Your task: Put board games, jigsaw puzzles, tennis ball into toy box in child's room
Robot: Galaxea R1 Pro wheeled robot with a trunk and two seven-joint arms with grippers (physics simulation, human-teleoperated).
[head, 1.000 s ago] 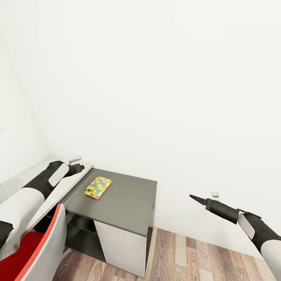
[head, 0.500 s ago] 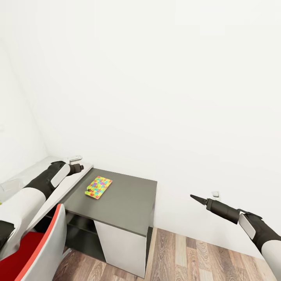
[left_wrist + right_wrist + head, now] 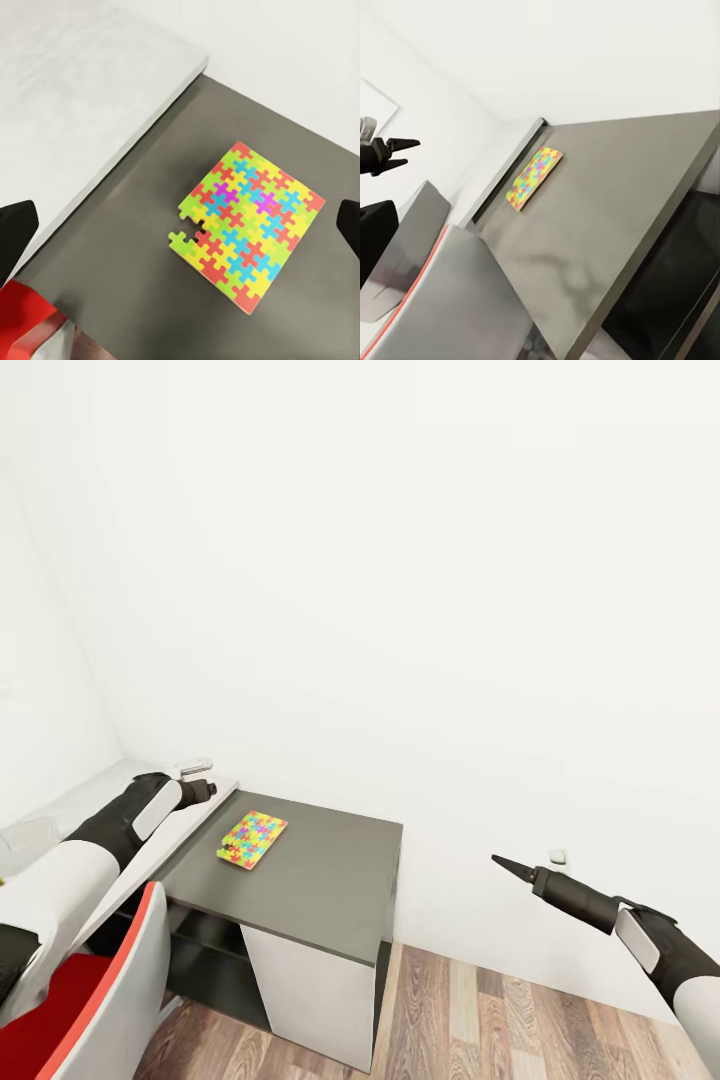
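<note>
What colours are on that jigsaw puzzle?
The jigsaw puzzle shows interlocking yellow, red, green, blue and pink pieces, clearest in the left wrist view.

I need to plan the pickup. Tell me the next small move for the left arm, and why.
Probably lower the left gripper toward the jigsaw puzzle. The puzzle lies flat on the dark grey cabinet, beside the table's edge. The left wrist view looks down on it between wide-open jaws, nothing held. The right gripper hangs off to the side, over the floor.

Open air above jigsaw puzzle
</note>
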